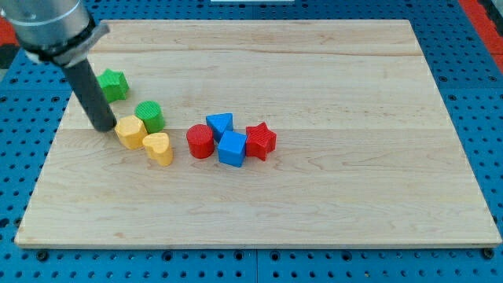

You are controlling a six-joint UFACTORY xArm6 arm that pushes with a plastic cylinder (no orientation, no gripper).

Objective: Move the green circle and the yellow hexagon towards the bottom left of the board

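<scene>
Pale wooden counter on blue pegboard. No hand, nothing held: dark rod's tip touching yellow hexagon block on its left-edge side, green circle block just beside. Placed there probably for repositioning, since bottom-left corner calls for pushing from above.

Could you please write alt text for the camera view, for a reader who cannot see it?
My tip rests beside the yellow hexagon block, on its left in the view, with the green circle block just beyond on the pale wooden board. A yellow heart-shaped block, green star, and red and blue blocks lie nearby.
</scene>
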